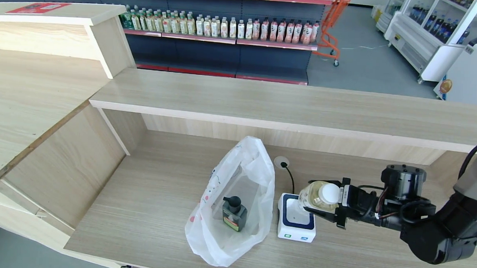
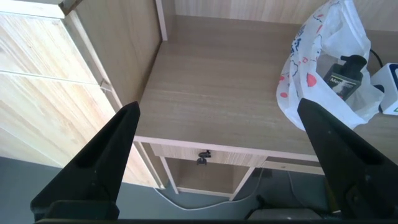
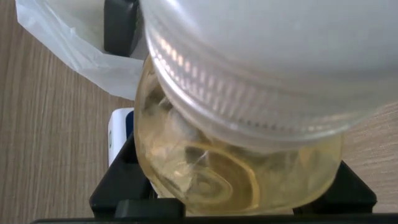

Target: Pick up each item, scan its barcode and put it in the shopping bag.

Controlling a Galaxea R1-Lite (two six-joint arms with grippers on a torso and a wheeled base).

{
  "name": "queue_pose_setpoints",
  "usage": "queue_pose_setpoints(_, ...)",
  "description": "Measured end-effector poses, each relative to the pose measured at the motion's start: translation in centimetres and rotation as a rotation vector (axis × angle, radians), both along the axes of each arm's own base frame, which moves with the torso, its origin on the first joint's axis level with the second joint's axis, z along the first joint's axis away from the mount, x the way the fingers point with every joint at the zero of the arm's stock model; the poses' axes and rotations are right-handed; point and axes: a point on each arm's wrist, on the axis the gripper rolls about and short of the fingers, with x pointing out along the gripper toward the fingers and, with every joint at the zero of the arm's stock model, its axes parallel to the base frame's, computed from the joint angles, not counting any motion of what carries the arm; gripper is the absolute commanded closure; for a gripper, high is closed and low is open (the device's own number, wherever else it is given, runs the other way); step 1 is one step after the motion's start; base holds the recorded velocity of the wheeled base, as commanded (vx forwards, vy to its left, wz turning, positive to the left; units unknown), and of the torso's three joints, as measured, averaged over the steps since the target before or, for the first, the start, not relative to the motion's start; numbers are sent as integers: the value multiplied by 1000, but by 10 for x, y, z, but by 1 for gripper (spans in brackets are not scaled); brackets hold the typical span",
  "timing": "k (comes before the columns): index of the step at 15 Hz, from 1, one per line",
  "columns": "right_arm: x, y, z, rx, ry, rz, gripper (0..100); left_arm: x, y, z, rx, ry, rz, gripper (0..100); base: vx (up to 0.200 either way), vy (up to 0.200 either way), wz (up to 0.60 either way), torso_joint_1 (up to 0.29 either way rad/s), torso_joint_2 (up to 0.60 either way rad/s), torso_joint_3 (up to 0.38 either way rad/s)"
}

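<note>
One bottle (image 1: 320,194) sits clamped in the right claw (image 1: 315,197); scanner (image 1: 296,229) just below.

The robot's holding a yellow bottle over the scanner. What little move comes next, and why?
Probably swing the right end effector left until the white-capped bottle hangs above the shopping bag: it is over the scanner now, and the bag stands open alongside.

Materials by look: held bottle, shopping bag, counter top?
Bottle: clear glossy plastic, probably; yellowish liquid shows through the wall. Its white cap is ribbed and looks like plastic too.
Shopping bag: thin white plastic film, translucent, crumpled into soft folds.
Counter: matte, pale wood grain; likely laminate over board, but veneer cannot be ruled out.
</note>
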Motion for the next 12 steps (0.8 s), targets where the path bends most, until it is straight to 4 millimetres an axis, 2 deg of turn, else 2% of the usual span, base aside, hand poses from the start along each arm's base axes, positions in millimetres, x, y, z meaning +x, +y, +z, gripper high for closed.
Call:
queue_pose_setpoints(6, 17, 13, -9, 2, -22, 54, 100, 0, 0, 0, 0, 0, 0, 0, 0, 0, 0, 0, 0, 0)
queue_pose_setpoints(12, 33, 18, -11, -5, -73, 67, 100, 0, 0, 0, 0, 0, 0, 0, 0, 0, 0, 0, 0, 0)
